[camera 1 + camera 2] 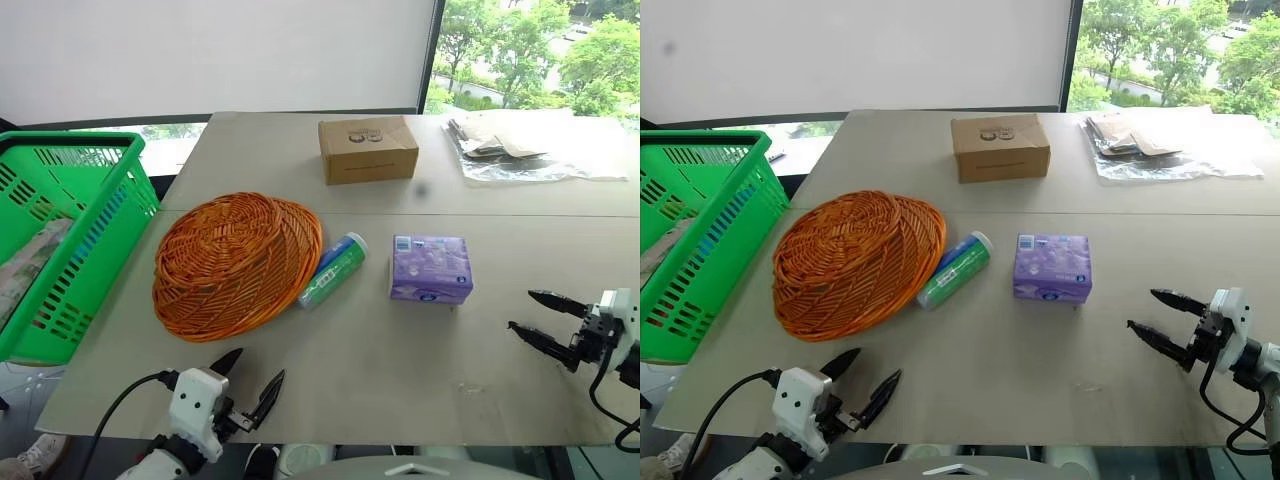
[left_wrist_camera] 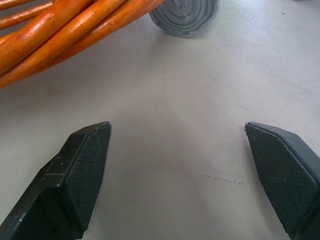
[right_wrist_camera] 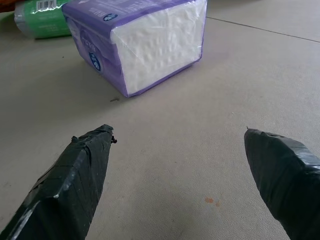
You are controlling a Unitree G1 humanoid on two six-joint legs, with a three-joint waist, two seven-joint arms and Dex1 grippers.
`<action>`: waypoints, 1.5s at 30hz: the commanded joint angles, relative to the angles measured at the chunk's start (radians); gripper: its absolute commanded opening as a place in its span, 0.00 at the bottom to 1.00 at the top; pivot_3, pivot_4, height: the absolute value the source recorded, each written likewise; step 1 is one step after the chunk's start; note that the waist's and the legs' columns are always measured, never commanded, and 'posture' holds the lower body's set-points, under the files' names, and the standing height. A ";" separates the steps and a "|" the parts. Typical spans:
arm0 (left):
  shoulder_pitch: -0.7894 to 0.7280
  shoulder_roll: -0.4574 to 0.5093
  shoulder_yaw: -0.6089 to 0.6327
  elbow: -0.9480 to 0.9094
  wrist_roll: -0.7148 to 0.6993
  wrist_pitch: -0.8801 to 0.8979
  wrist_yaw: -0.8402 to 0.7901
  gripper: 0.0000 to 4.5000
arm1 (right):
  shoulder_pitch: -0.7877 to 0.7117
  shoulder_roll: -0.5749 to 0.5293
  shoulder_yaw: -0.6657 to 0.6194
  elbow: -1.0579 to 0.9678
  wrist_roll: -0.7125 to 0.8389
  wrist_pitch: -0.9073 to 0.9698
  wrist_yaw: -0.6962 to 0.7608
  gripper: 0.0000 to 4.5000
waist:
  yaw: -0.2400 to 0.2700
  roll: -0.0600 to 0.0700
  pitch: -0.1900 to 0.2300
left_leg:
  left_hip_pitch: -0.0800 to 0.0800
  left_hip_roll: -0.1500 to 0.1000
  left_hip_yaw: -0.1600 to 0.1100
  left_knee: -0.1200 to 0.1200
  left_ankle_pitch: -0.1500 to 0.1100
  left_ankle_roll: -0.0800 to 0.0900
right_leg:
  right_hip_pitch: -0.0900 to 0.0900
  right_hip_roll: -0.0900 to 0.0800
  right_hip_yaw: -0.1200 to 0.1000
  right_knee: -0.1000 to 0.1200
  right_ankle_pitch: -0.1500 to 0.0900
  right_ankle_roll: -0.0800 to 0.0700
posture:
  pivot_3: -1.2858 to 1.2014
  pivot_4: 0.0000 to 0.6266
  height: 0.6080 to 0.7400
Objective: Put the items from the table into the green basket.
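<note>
A glossy purple tissue pack [image 1: 431, 269] and a smooth green tube [image 1: 333, 270] lie mid-counter [image 1: 400, 370], the tube touching a woven orange bowl [image 1: 236, 262]. The lattice-sided green basket [image 1: 70, 225] stands off the left edge. Both end effectors, left [image 1: 252, 385] and right [image 1: 532, 315], hover open, empty. The right wrist view reveals the pack's white end.
</note>
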 commanded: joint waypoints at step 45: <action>0.057 -0.124 0.037 -0.010 0.972 -0.385 0.718 0.99 | 0.062 -0.101 0.018 -0.514 0.388 0.440 0.127 1.00 | -0.026 -0.005 0.002 | -0.001 -0.001 -0.004 0.003 0.000 0.000 | 0.000 0.000 -0.002 0.002 0.000 0.000 | 0.60 0.14 1.00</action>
